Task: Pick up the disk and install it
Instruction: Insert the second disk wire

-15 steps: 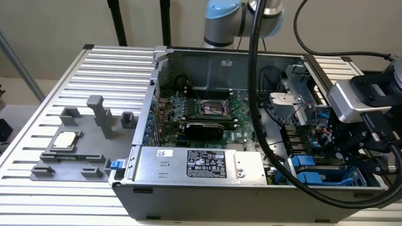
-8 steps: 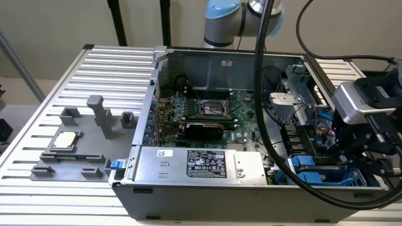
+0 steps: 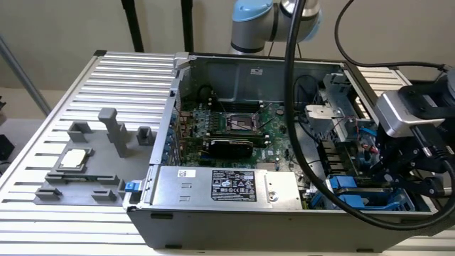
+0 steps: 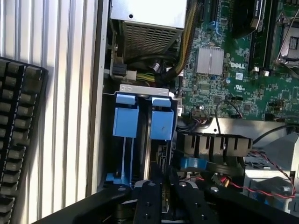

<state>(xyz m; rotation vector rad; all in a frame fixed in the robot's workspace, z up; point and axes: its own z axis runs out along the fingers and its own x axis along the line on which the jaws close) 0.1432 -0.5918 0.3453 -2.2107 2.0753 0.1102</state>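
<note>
1. The case lies open on the slatted table, with the motherboard on its floor.
2. The power supply sits along the case's near wall in the exterior view.
3. The drive bay is in the case's corner beside the power supply, and two blue-tabbed units stand edge-on in it, side by side.
4. The disk is the unit nearer the motherboard. It stands in the bay, and its blue bracket end is what shows; its metal body is hard to make out.
5. The second blue caddy stands just beside the disk, nearer the case wall.
6. The gripper hangs over the bay, in line with the disk.
7. I cannot tell whether the closed claw is pinching the disk.
8. Thick black cables loop from the arm across the case's interior.
9. A keyboard lies on the table outside the case wall nearest the bay.
10. A CPU chip rests on a grey fixture, well apart from the case on the exterior view's left.
</note>
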